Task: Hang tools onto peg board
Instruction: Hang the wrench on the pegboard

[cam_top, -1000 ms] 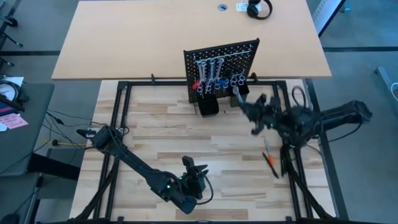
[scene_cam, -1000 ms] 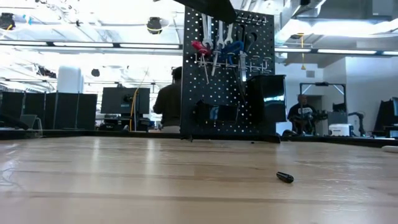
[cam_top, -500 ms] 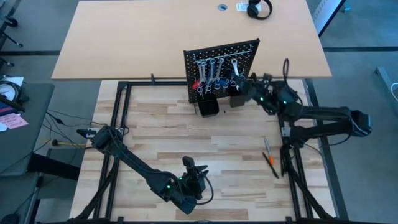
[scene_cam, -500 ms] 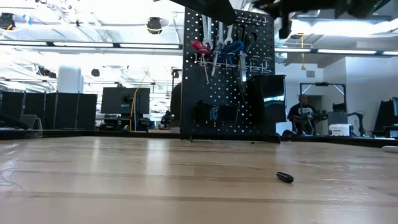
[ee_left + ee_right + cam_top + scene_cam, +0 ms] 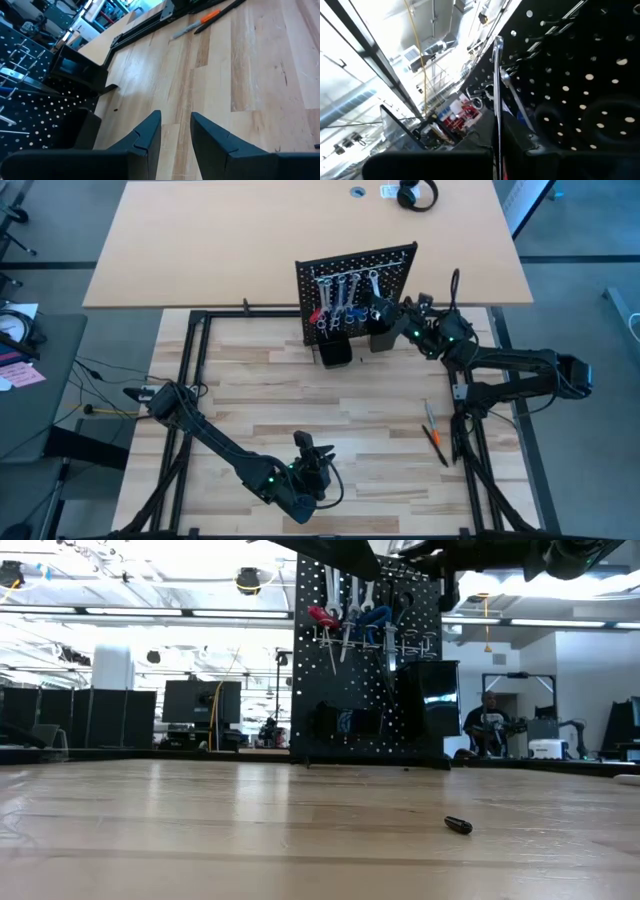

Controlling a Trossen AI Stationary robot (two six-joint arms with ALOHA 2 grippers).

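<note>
Where the high view looks down, the black perforated peg board (image 5: 355,280) stands upright at the slatted wood table's (image 5: 250,390) far edge, silver wrenches (image 5: 345,288) hanging on it, long axes vertical. Right gripper (image 5: 383,312) reaches its right side, fingers pinched on a wrench; the left gripper (image 5: 312,460) waits near the front. An orange-and-grey tool (image 5: 432,432) and a black pen-like one lie on the table. Low view: red- and blue-handled tools (image 5: 350,625) hang handle-up, a bright workshop behind. Left wrist view: fingers (image 5: 150,132) narrowly parted. Right wrist view: a thin wrench (image 5: 496,100) between closed fingers.
</note>
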